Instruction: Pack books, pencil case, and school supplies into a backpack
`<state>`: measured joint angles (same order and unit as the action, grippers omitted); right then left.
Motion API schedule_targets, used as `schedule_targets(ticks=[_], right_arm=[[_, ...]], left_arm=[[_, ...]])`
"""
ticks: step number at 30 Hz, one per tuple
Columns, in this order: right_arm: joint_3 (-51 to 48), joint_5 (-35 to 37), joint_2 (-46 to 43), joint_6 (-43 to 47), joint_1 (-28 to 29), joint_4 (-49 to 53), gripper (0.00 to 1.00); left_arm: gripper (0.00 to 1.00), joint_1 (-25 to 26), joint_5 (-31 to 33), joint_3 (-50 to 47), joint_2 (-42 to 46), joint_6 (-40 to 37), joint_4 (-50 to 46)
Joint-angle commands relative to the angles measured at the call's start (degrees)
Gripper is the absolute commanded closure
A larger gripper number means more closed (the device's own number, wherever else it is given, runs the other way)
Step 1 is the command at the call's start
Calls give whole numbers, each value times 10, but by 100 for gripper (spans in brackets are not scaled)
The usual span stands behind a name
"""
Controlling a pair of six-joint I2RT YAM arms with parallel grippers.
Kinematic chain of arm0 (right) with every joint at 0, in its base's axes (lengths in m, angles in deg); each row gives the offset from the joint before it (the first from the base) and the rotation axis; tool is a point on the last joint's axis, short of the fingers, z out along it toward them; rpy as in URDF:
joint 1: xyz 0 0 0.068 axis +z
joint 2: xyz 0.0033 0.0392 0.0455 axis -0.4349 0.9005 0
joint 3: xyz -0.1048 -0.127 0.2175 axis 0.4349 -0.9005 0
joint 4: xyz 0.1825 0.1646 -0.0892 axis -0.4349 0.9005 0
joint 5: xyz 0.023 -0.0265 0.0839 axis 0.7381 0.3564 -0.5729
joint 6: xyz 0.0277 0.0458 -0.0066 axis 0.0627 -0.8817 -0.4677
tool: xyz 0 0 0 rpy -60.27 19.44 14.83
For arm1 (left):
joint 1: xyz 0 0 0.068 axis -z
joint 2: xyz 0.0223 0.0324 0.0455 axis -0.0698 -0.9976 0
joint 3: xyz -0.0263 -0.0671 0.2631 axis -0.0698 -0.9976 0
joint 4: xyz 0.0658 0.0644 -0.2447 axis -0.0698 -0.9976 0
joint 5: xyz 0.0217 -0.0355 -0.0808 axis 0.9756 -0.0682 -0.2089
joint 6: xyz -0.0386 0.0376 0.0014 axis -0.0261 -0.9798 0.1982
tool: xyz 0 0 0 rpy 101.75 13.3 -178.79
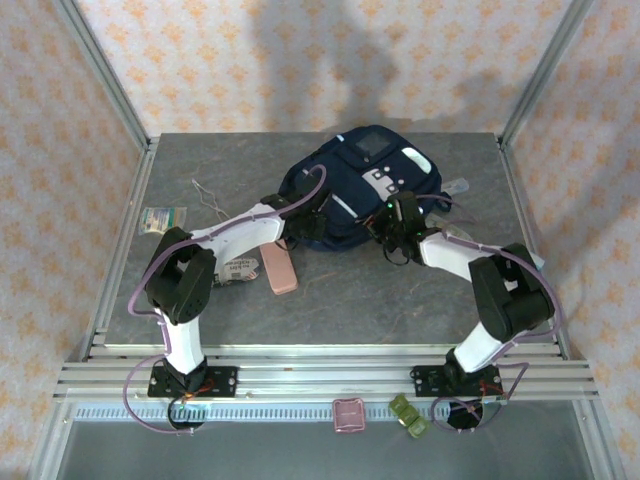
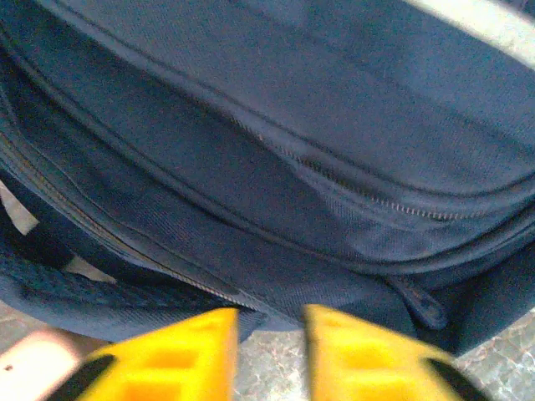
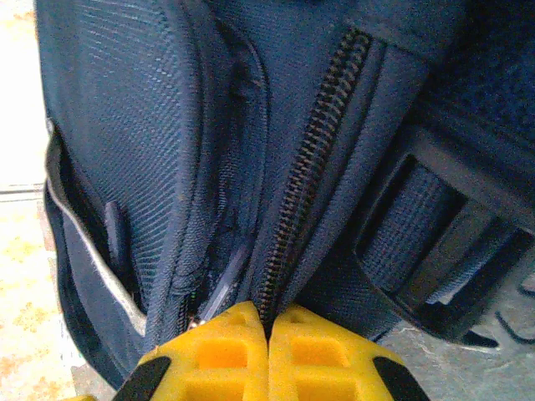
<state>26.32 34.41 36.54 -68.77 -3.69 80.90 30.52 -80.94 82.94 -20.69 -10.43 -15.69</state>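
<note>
Grey mottled surface (image 1: 380, 290) carries everything. Nearest the bases, the pink pencil case (image 1: 280, 268) lies unpacked just on the near side of the left claw (image 2: 272, 322), whose fingers stand apart and empty before the backpack (image 1: 355, 190). Beyond, the right claw (image 3: 267, 322) is pressed closed at a zipper (image 3: 309, 184), probably anchoring the bag for opening.

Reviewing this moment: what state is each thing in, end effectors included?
backpack: lying on the table, front pocket up.
pencil case: on the table, not packed.
white printed packet: on the table, not packed.
left end effector: open, nothing between its fingers.
right end effector: shut, tips against the backpack at a zip that looks closed.
</note>
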Motion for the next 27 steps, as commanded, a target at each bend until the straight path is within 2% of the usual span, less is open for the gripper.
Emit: schedule_targets(ticks=[1, 2, 3, 6, 11, 18, 27], right_arm=[[36, -24, -22, 53, 2, 15, 100], [61, -28, -13, 72, 4, 46, 97], [76, -24, -10, 81, 7, 73, 86], [70, -9, -39, 90, 15, 96, 66], [54, -25, -74, 71, 15, 95, 62], [97, -51, -7, 44, 15, 82, 61], [74, -86, 24, 10, 24, 34, 57]], left_arm=[[57, 2, -15, -21, 32, 20, 37], [57, 2, -16, -19, 30, 24, 38], [57, 2, -14, -15, 25, 29, 35], [58, 3, -11, -28, 20, 43, 50], [60, 3, -17, -62, 29, 56, 81], [60, 3, -23, -71, 29, 61, 88], [60, 4, -22, -73, 27, 56, 88]])
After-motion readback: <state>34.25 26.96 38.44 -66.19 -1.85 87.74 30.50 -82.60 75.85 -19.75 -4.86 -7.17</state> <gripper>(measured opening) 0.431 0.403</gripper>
